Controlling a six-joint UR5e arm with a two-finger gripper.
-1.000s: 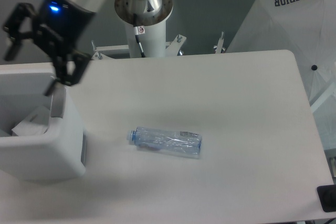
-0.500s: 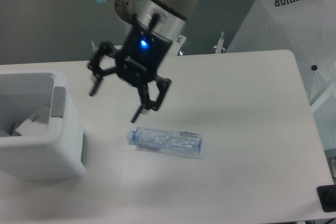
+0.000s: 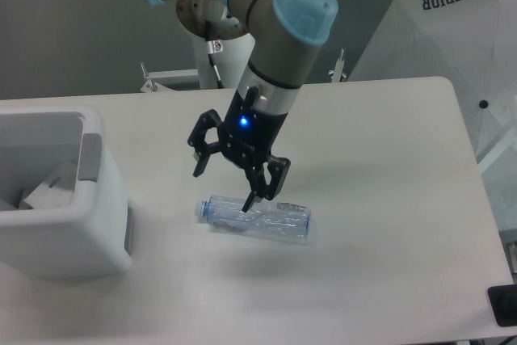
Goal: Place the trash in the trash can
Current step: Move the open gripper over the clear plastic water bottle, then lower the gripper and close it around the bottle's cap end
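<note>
Camera view from the fixed mount: the gripper (image 3: 229, 182) hangs just above the crushed clear bottle (image 3: 255, 217), fingers spread wide and holding nothing, one fingertip over the bottle's body and the other off its far side. That spread looks chosen to straddle the bottle across its width before closing. One bottle lies on its side near the middle of the table (image 3: 380, 159), blue cap toward the left edge. One white trash can (image 3: 93, 224) stands at the table's left edge, mouth up, so the load can be dropped in. Inside it rests one crumpled white wrapper (image 3: 50, 186), apparently already binned.
</note>
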